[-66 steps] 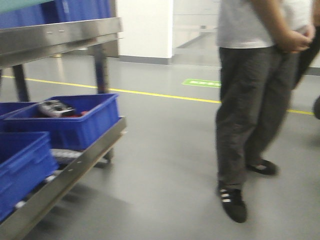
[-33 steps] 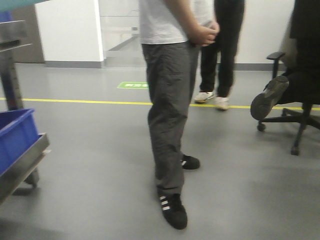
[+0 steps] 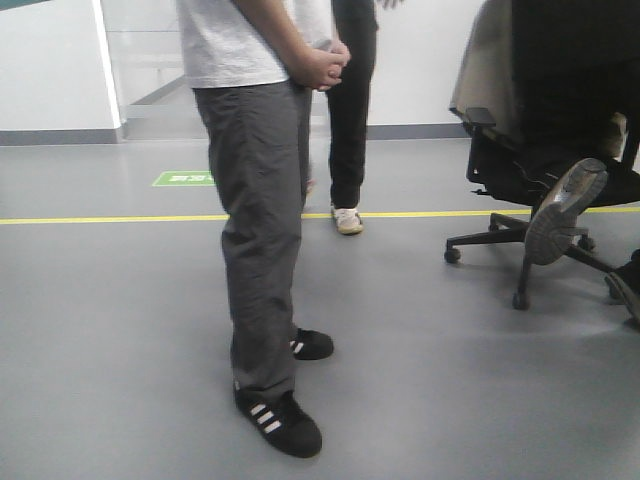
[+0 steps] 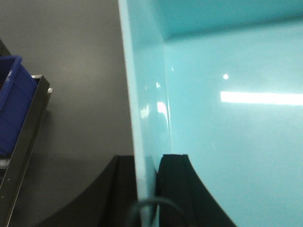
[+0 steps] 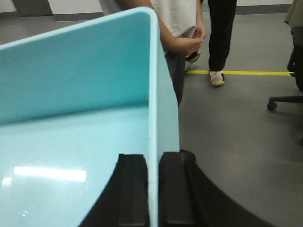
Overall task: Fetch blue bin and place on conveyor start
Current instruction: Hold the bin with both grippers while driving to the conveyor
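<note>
— Where was the bin (image 4: 227, 142)?
— Off the floor, carried between both arms, and empty as far as the wrist views showed. The belt was in no view.
— Start at the left. What held it?
— The left tool (image 4: 147, 163) was clamped narrow on the left wall, one finger outside and one inside. I judged that a grip on each side wall was meant to hold the tub level and stop it swinging.
— And beyond that wall?
— A dark bin (image 4: 12, 104) sat on a steel rail (image 4: 26, 137) at the far left, with bare floor (image 4: 85, 71) between it and the wall. Room enough there, I thought.
— The other side?
— The right tool (image 5: 152, 161) pinched the right wall the same way, closed on it. Past that edge the floor lay open out to a yellow line (image 5: 246, 73).
— What lay ahead?
— A man (image 3: 260, 250) in grey trousers stood near, left of centre, hands clasped. In the right wrist view the bin's far corner overlapped him, but I couldn't tell how close it was. Behind him stood a second person (image 3: 350, 120). At the right was a chair (image 3: 495, 165) with a raised shoe (image 3: 565, 210) sticking out.
— So the risk?
— The far rim leading into people. The widest gap looked to be the floor left of the man. The one between him and the chair was narrower.
</note>
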You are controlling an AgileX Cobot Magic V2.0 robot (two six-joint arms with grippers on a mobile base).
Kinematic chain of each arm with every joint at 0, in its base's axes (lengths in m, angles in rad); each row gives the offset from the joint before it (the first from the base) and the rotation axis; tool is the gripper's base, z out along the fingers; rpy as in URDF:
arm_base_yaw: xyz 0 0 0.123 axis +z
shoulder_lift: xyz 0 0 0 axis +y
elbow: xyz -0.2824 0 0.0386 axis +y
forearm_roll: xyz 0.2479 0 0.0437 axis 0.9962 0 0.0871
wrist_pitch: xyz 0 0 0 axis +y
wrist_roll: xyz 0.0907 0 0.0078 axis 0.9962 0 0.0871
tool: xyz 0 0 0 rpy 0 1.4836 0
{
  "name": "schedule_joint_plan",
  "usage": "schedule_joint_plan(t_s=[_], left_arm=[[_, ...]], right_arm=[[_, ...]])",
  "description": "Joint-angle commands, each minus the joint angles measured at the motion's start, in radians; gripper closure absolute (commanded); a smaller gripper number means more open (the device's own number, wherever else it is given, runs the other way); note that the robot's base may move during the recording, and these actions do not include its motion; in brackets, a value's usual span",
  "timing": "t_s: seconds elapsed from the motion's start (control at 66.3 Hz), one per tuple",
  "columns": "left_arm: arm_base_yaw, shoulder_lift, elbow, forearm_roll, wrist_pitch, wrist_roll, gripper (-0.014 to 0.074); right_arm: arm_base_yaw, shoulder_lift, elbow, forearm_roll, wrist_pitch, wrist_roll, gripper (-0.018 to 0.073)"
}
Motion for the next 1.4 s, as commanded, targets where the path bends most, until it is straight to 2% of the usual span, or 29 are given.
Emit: schedule_joint_plan(t_s=[0.0,0.528,1.388], left_arm=[[-0.006,0.007,-0.001,0.042,-0.034,0.011,0.0708],[-0.006,0.007,-0.001,0.047,-0.036,0.011,0.0708],[-0.004,0.007,-0.001,0.049,-0.051,0.011,0.0708]], right_arm=[[0.014,-0.017,-0.010,0.018,-0.011,0.005,0.0726],[0.014,-0.017,-0.010,0.020,0.451,0.005,0.0726],[0.014,-0.017,-0.010,0.022,0.436,0.005,0.0726]])
